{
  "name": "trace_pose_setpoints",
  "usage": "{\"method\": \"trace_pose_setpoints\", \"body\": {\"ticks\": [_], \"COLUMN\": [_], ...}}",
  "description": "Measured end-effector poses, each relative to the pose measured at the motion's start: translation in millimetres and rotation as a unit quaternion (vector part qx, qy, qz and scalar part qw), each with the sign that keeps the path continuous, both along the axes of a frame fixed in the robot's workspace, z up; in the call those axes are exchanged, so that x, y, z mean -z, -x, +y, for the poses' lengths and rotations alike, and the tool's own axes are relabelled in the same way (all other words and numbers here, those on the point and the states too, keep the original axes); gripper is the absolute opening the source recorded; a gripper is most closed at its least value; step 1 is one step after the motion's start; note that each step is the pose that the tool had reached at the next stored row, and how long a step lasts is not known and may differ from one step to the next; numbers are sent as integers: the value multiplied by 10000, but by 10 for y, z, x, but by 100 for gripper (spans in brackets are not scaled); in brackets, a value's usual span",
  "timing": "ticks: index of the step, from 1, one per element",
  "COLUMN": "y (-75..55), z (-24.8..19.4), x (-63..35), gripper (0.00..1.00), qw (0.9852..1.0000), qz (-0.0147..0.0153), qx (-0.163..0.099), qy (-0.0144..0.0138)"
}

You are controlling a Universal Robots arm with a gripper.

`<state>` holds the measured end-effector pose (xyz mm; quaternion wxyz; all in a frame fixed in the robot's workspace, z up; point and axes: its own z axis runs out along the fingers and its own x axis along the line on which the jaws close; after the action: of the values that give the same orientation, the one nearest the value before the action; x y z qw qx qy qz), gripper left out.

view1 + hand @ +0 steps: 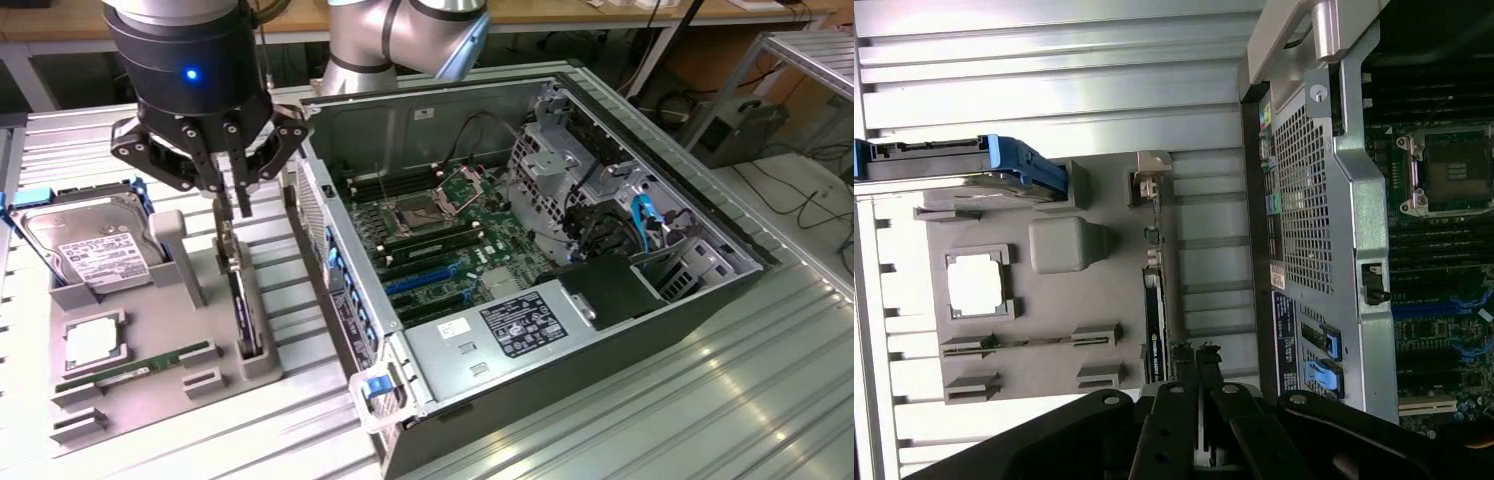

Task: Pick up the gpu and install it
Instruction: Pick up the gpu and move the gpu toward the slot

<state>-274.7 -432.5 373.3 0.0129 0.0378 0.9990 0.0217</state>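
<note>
One gpu [242, 305] stands on edge in grey parts tray [134, 395], beside open PC case [441, 100]. Gripper [234, 205] hovers just above it, fingers drawn together, empty. We judge card light, stiff, fragile — pinch top edge, clear of fan.

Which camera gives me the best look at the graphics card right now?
The exterior view: the graphics card stands on edge in the grey tray, with the gripper close above it. In the wrist view the card is a thin dark strip.
</note>
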Motion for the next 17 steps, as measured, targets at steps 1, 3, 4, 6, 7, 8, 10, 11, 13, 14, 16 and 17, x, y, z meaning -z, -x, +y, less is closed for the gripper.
{"method": "trace_pose_setpoints", "body": {"ticks": [1, 3, 4, 6, 7, 8, 10, 11, 13, 14, 16, 17], "y": [0, 0, 0, 2, 4, 8, 25, 38, 70, 86, 119, 123], "z": [0, 0, 0, 0, -1, -1, -3, -6, -9, -11, -12, -12], "x": [0, 0, 3, 51, 71, 91, 142, 170, 222, 248, 309, 328], "gripper": [17, 30, 36, 42, 42, 42, 42, 42, 42, 42, 42, 42], "qw": [10000, 10000, 10000, 10000, 10000, 10000, 10000, 10000, 10000, 10000, 10000, 10000], "qz": [0, 0, 0, 0, 0, 0, 0, 0, 0, 0, 0, 0], "qx": [0, 0, 0, 0, 0, 0, 0, 0, 0, 0, 0, 0], "qy": [0, 0, 0, 0, 0, 0, 0, 0, 0, 0, 0, 0]}}
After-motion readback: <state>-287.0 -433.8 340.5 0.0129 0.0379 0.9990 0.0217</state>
